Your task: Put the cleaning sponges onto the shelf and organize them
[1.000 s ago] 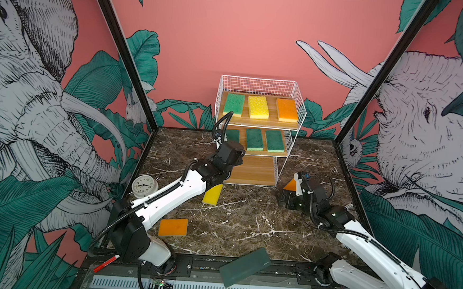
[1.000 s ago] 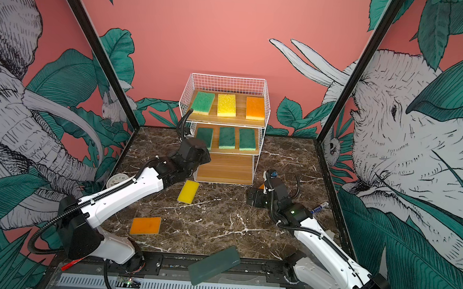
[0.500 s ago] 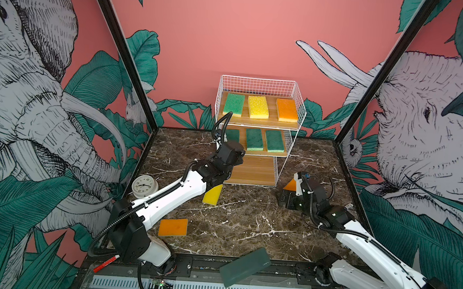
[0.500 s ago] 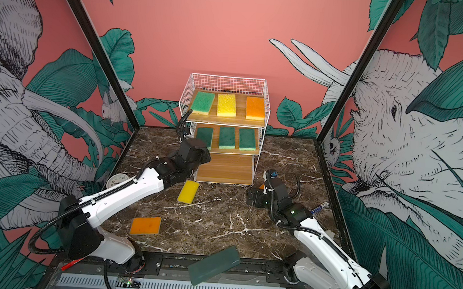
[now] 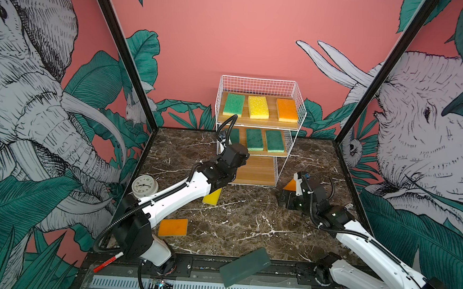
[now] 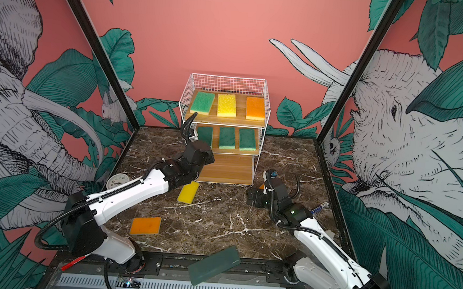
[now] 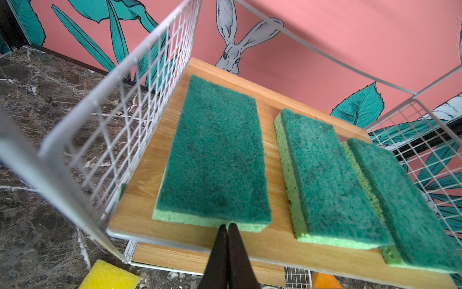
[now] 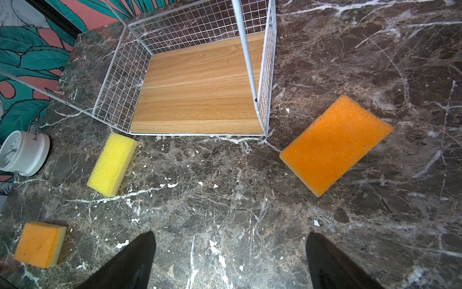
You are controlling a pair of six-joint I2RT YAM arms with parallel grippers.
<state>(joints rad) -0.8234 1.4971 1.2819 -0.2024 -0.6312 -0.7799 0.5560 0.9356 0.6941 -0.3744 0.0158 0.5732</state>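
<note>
I place the sponges onto the shelf (image 5: 257,86). Well off its front left corner, the far orange sponge (image 5: 173,227) lies flat on the marble. Closer in, just off that same corner, the loose yellow sponge (image 5: 212,198) lies partly under my left arm.

My left gripper (image 7: 227,227) is pinched fully together with nothing between its fingers. Its tips are at the front edge of the leftmost dark green sponge (image 7: 215,155) on the shelf's middle board. The centre dark green sponge (image 7: 325,180) and the right dark green sponge (image 7: 405,200) sit beside it, scouring side up.

The top board holds a row of three: the green sponge (image 5: 234,104), the shelved yellow sponge (image 5: 258,107) and the shelved orange sponge (image 5: 287,110).

Just off the shelf's front right corner lies the near orange sponge (image 8: 335,145). My right gripper (image 8: 230,234) hangs over the marble near it, fingers spread wide and empty.
</note>
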